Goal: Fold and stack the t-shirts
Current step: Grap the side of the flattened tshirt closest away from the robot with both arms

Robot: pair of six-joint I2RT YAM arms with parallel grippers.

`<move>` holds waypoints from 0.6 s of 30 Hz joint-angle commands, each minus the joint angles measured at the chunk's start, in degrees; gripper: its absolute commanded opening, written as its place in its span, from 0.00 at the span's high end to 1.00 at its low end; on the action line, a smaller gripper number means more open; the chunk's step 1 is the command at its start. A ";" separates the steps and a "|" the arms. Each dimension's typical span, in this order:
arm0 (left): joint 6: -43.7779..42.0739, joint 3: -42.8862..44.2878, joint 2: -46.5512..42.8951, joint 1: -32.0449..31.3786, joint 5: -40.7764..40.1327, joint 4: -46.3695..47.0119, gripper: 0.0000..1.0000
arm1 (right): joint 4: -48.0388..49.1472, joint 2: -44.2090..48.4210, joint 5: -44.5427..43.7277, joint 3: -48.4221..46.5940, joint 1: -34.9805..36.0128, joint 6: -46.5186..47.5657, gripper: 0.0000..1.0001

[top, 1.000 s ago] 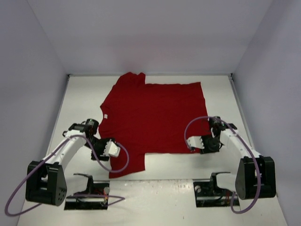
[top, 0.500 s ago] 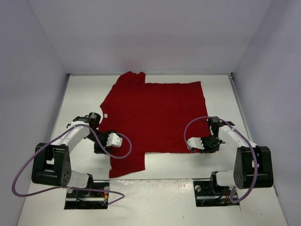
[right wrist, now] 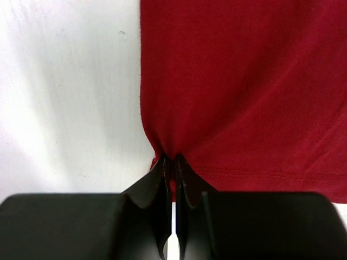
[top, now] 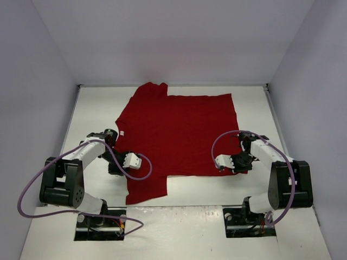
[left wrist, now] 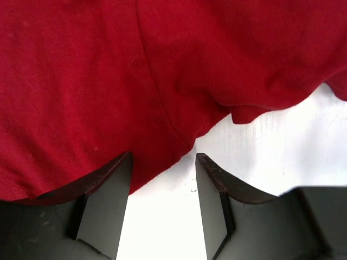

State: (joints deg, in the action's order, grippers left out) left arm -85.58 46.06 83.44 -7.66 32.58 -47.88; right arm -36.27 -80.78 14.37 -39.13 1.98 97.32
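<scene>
The dark red t-shirt (top: pixel 179 135) lies spread flat on the white table, its collar to the left and its hem to the right. My left gripper (top: pixel 116 166) is open at the shirt's near left edge, by the near sleeve. In the left wrist view the cloth edge (left wrist: pixel 108 70) reaches the left fingertip, and bare table shows between the fingers of the gripper (left wrist: pixel 162 158). My right gripper (top: pixel 243 164) is shut on the near right corner of the hem. In the right wrist view the cloth (right wrist: pixel 244 81) bunches into the closed gripper (right wrist: pixel 174 158).
Pale walls (top: pixel 49 65) close the table in at the left, back and right. The two arm bases (top: pixel 100 222) (top: pixel 249 219) stand at the near edge. Purple cables (top: pixel 138 170) loop beside each wrist, over the shirt's edges.
The left arm has swung in and its gripper has shifted slightly back along the shirt's left edge. The right gripper has closed, still at the hem corner.
</scene>
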 commanded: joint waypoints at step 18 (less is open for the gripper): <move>-0.96 -2.04 -4.26 -8.47 -2.03 -0.81 0.57 | -0.29 -3.86 1.75 -1.52 1.19 -2.75 1.00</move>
State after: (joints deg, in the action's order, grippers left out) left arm -86.30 43.19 77.25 -16.02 31.33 -47.65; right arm -37.10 -82.83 14.18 -40.78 2.72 94.40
